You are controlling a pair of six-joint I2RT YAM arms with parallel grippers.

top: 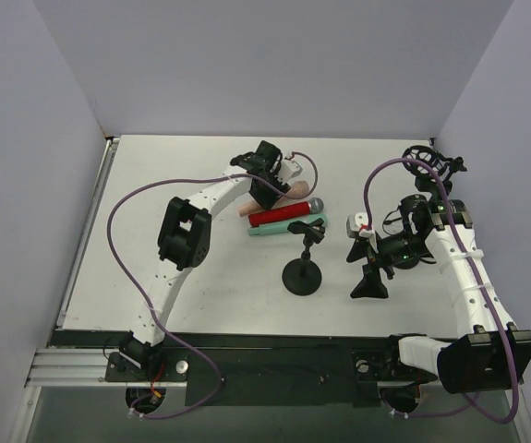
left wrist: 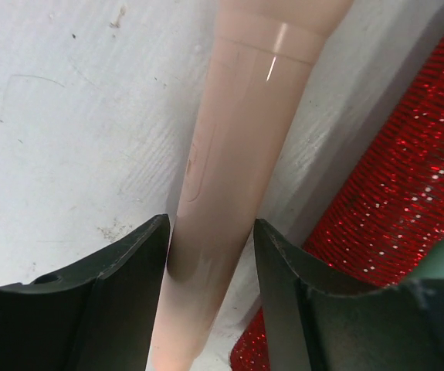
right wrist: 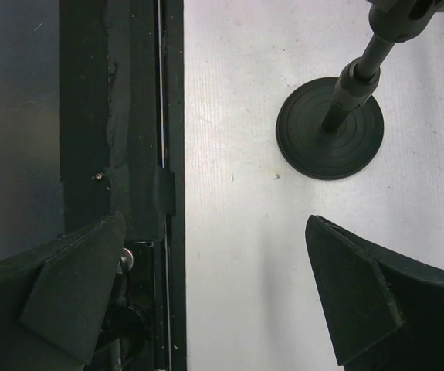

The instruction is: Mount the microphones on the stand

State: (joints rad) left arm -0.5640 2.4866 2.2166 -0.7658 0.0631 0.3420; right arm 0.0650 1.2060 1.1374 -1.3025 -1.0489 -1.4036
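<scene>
Desk point(top: 200, 175) of plain white fills the scene, closed in by pale walls, with a black rail along its near edge. Left arm point(top: 168, 277) reaches far across it to the middle back; right arm point(top: 464, 268) bends inward from the right side.

Near the centre stands the stand point(top: 302, 275), a black post on a round base, upright, with nothing in its clip. A black ring-shaped mount point(top: 424, 164) sits by the far right corner.

Just behind the stand the three microphones lie flat on the desk, side by side. The pink microphone point(left wrist: 237, 139) is farthest back, the red microphone point(top: 279, 217) with its silver mesh head is in the middle, and the mint green microphone point(top: 279, 229) is nearest.

The left fingers point(left wrist: 210, 224) straddle the pink microphone's handle, one close against each side; whether they press it or merely flank it I cannot tell. The right fingers point(right wrist: 214, 224) are spread wide with nothing between them, over bare desk beside the rail, the stand's base ahead.
</scene>
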